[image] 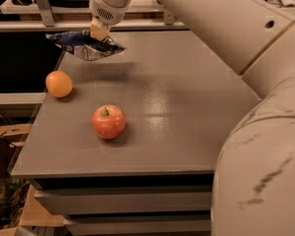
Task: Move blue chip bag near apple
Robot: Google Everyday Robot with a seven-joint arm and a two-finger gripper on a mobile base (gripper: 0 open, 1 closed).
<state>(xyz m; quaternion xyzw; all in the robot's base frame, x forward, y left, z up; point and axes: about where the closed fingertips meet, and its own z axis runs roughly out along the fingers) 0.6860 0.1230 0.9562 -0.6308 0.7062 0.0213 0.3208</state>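
Blue chip bag (83, 44): upper left of the frame, lifted clear of the grey table (187, 107), above its far left corner, with a soft shadow on the surface just below.
Gripper (99, 31): directly over the bag, clamped on the bag's upper middle edge, with nothing else held.
Apple (108, 122): lower left of centre, resting on the table, well apart from the bag.
Orange (59, 84): near the left edge of the table, between bag and apple in frame height; not part of the task.

Handling, as judged:
- Light, thin crinkled foil, stiff enough to hold its shape; sticks out to either side of the pinch.
- Slick surface, likely to slip under a loose pinch.
- Contents probably fragile; avoid squeezing the body.
- Best hold: flat seam or top edge, as at present.
- Expect swing and flutter in transit. Lower gently beside the apple, without knocking it into a roll.
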